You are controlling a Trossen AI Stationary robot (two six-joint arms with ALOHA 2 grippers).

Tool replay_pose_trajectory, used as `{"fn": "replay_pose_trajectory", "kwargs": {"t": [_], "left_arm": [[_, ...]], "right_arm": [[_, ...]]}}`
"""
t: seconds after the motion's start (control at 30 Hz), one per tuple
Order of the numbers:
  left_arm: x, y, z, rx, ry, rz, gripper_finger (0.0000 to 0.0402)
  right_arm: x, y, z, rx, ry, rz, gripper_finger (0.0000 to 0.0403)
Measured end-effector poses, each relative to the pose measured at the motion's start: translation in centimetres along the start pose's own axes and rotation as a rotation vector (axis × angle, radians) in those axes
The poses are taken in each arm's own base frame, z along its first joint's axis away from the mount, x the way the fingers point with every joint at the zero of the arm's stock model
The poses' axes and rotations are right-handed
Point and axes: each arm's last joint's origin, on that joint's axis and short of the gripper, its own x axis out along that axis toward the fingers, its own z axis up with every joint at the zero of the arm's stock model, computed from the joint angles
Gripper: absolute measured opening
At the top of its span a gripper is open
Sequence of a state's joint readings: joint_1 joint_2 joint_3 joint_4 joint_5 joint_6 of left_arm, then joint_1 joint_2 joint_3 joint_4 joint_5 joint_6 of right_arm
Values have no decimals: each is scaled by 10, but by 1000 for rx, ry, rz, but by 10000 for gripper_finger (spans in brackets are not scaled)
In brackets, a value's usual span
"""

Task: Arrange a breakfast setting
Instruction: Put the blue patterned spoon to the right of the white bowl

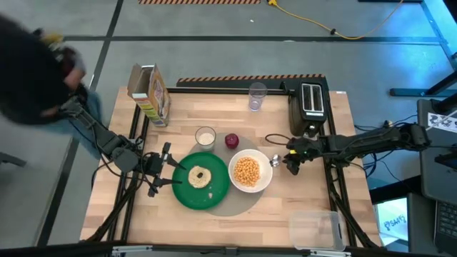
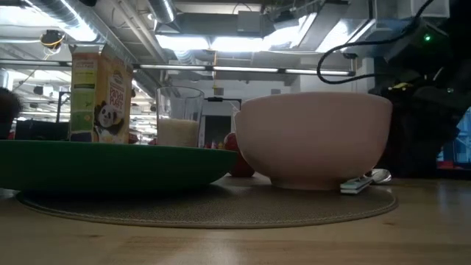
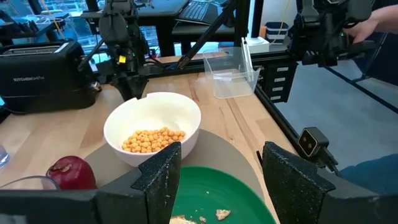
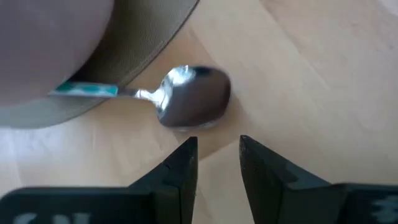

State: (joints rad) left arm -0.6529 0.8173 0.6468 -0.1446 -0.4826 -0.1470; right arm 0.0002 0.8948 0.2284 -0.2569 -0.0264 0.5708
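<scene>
Mat is the landmark, mid-table. On it: green plate w/ bagel on the left part, white bowl of cereal on the right part. Apple & milk glass sit at the mat's far edge. Spoon lies just off the mat's right edge, handle running under the bowl's side. Right gripper sits just right of the spoon, fingers narrow, holding nothing. Left gripper is over the plate's left rim, fingers wide, empty.

Wooden table — mat, toaster.
</scene>
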Motion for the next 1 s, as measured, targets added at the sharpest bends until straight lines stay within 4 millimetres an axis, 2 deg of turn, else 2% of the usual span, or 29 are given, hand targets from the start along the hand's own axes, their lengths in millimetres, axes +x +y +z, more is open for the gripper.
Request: {"fn": "replay_pose_trajectory", "kwargs": {"t": [0.3, 1.0], "left_arm": [[0, 0, 0, 1, 0, 0, 211], [0, 0, 0, 1, 0, 2, 211]], "right_arm": [[11, -6, -7, 35, -76, 9, 108], [25, -2, 2, 20, -144, 26, 108]]}}
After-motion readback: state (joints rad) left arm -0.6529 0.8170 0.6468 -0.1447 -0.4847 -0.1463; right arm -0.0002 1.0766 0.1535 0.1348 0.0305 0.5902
